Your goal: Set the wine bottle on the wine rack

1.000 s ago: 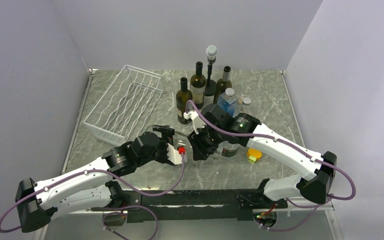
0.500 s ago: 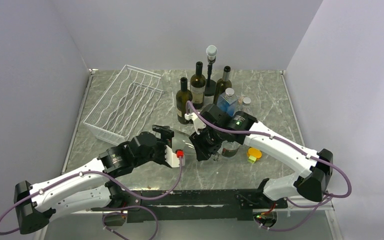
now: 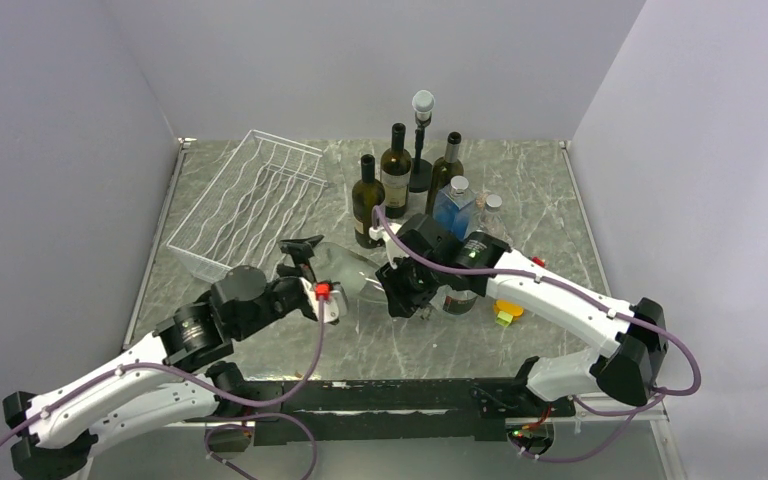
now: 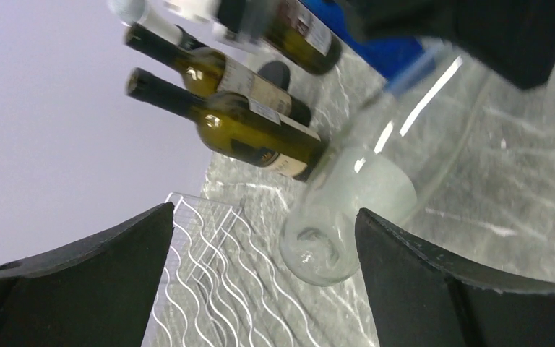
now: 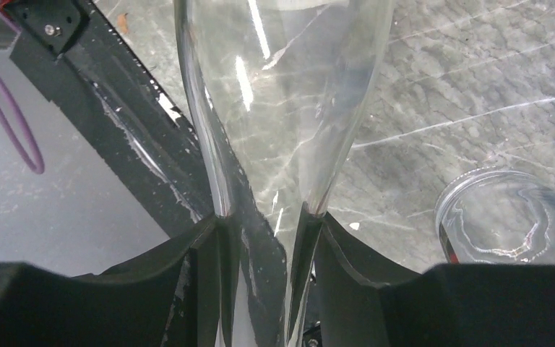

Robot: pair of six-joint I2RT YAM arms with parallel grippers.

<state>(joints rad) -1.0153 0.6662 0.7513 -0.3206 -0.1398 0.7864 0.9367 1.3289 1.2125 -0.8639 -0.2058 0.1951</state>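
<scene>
Right of the one wire rack (image 3: 250, 205) of wavy white rods stand three dark green bottles (image 3: 367, 200), and one clear glass wine bottle (image 3: 350, 268) hangs tilted near the rack's near end. The right wrist view shows the right claw (image 5: 264, 260) pinching the slim neck. The left wrist view shows the left claw (image 4: 264, 217) spread wide, empty, facing the round base.
</scene>
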